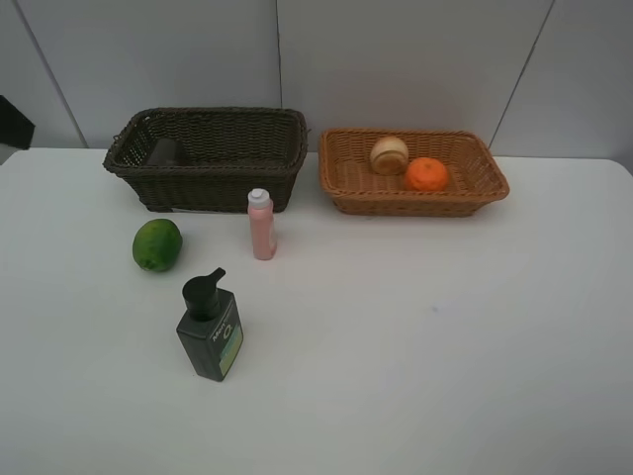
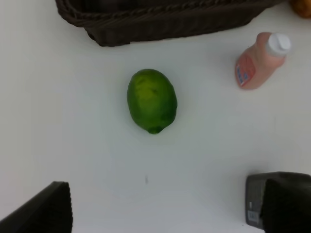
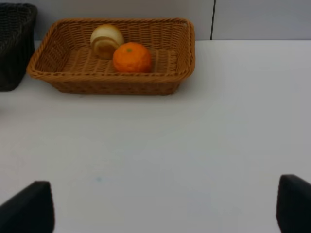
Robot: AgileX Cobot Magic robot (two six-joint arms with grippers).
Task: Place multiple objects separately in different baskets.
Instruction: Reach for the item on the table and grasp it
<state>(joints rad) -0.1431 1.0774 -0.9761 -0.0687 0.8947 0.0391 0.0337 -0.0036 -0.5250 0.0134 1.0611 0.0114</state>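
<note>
Pump bottle [image 1: 210, 341] upright, spout toward pink bottle [image 1: 262, 233] (also upright, cap up)

lab-like test setup: bare white table [image 1: 445, 346], grey panel wall [image 1: 396, 59]

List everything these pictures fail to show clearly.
- Exterior high view: dark object inside the dark brown basket, too shadowed to identify.
- Exterior high view: pump bottle label print, too small to read.
- Left wrist view: that basket's inside, cut off by the frame edge.
- Wrist views: left gripper and right gripper show fingertips only, the rest cut off; the exterior view shows only a dark bit of the left arm at its left edge.
</note>
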